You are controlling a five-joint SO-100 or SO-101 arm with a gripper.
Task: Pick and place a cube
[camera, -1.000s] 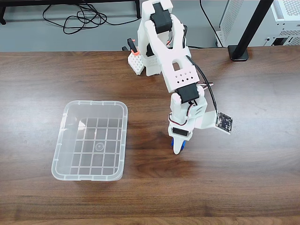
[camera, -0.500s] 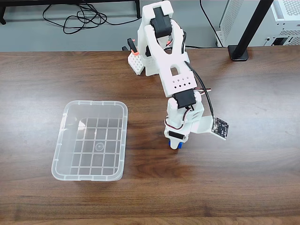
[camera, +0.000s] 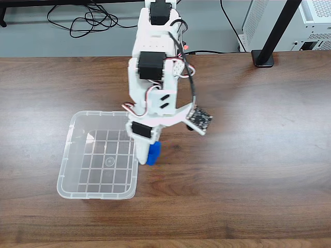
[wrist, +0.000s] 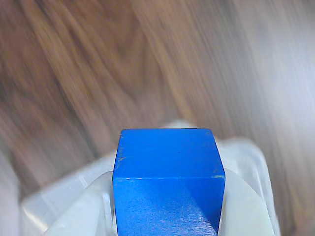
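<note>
The bright-blue cube [wrist: 168, 177] sits between my white fingers [wrist: 246, 196] in the wrist view, held above the blurred wooden table. In the fixed view the cube [camera: 153, 153] hangs at the tip of my gripper [camera: 149, 155], which is shut on it. It is just right of the clear plastic bin's right wall [camera: 137, 155], beside its rim and outside the bin. The white arm [camera: 153, 67] reaches down from the back of the table.
The clear bin [camera: 67, 155] stands empty at the front left of the brown wooden table [camera: 248, 170]. A small circuit board [camera: 199, 119] sticks out from the wrist. A black stand foot [camera: 262, 58] and cables [camera: 88, 20] lie at the back.
The arm has swung to the left with the cube lifted in the gripper, from the table's middle to right beside the bin's right wall.
</note>
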